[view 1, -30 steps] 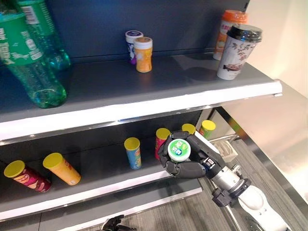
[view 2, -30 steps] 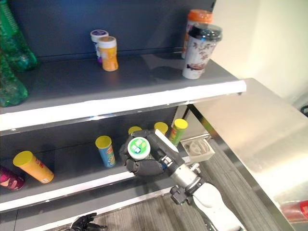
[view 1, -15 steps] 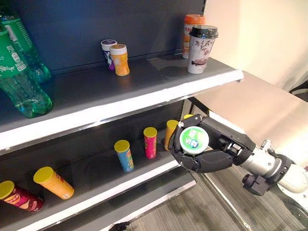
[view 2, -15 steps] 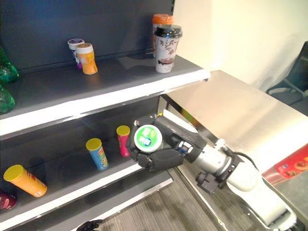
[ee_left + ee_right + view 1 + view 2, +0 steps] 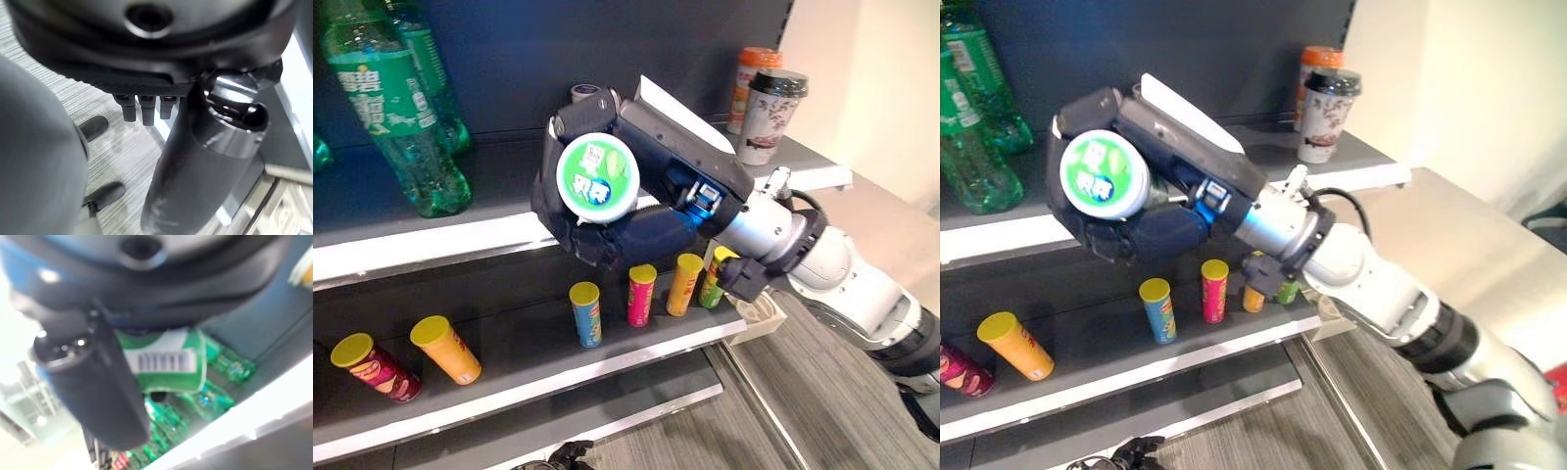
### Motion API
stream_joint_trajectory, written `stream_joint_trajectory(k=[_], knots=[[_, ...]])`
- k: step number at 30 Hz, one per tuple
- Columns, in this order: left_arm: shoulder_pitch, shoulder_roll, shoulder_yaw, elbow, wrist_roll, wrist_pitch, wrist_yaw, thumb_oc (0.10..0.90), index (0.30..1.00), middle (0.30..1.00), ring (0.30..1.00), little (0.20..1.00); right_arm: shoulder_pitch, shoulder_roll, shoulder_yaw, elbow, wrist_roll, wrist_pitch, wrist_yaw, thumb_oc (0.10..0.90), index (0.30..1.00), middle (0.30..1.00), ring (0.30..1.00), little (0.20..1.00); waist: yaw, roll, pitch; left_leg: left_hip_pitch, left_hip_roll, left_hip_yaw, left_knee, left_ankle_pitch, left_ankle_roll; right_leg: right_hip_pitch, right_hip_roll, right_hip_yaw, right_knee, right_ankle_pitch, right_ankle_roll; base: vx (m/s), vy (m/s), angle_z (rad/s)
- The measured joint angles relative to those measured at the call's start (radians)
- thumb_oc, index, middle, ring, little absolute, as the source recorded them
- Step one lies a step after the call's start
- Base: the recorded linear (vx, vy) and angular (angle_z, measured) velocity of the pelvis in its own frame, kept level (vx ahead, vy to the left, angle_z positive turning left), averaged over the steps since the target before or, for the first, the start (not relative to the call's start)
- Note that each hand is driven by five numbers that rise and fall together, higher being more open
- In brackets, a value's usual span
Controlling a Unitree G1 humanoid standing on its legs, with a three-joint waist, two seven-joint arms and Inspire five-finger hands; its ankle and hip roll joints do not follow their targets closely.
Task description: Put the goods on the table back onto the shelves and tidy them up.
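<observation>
Green-and-white round plastic tub [image 5: 597, 179], lid end facing the head cam, sits wrapped in the dark right hand [image 5: 607, 220]; fingers [image 5: 570, 117] curl over its top edge, thumb [image 5: 641, 235] hooks under. It's up in front of the grey upper shelf [image 5: 499, 235], level w/ the white shelf lip, not set down yet.

Risks, judged: tub is held by its round side wall, so a slack grip could let it roll out of the fingers before the shelf is under it. Beyond the fingers stand tall green plastic bottles [image 5: 401, 108]; too deep a reach could knock them. Behind the fingers a small white-capped jar [image 5: 585, 92] peeks out, could get pushed over on set-down. Coming in low risks clipping the shelf lip.

Pose: right arm stretched fwd from lower right, wrist roughly level, palm turned toward cam. Below the fingers, lower shelf [image 5: 548, 382] holds yellow-lidded snack tubes [image 5: 585, 311], all upright. Past the wrist: paper cup w/ black lid [image 5: 771, 113]. Left hand [image 5: 142, 105] hangs low over the floor, fingers loosely straight, holding nothing.
</observation>
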Motion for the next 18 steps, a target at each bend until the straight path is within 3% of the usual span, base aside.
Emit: stream_joint_trajectory(k=[5,11,18], knots=[[0.001,0.02,0.029,0.005,-0.058,0.022,0.017,0.8,0.9,0.9,0.9,0.9,-0.096,0.147,0.035,0.248,0.001,0.039,-0.091,0.4,0.3,0.3,0.3,0.3,0.019,0.002,0.001,-0.003,0.0,-0.018,-0.001,0.006,0.0,0.003,0.001,-0.012,0.0,0.0,0.0,-0.01,-0.016,0.1],[0.004,0.029,0.029,-0.011,-0.078,0.038,0.015,0.8,0.9,0.9,0.9,0.9,-0.067,0.146,0.13,0.276,0.053,0.118,-0.106,0.4,0.3,0.3,0.3,0.3,0.034,0.005,0.003,-0.006,-0.001,-0.031,0.0,0.011,0.002,0.006,0.001,-0.029,0.0,0.0,0.0,0.0,-0.008,0.05],[-0.001,0.03,0.024,-0.013,-0.075,0.052,0.014,0.8,0.9,0.9,0.9,0.9,-0.088,0.127,0.166,0.303,0.138,0.15,-0.103,0.4,0.3,0.3,0.3,0.3,0.034,0.008,0.005,-0.003,0.0,-0.037,-0.001,0.013,0.0,0.011,0.002,-0.033,0.0,-0.001,0.002,0.0,-0.009,0.02]])
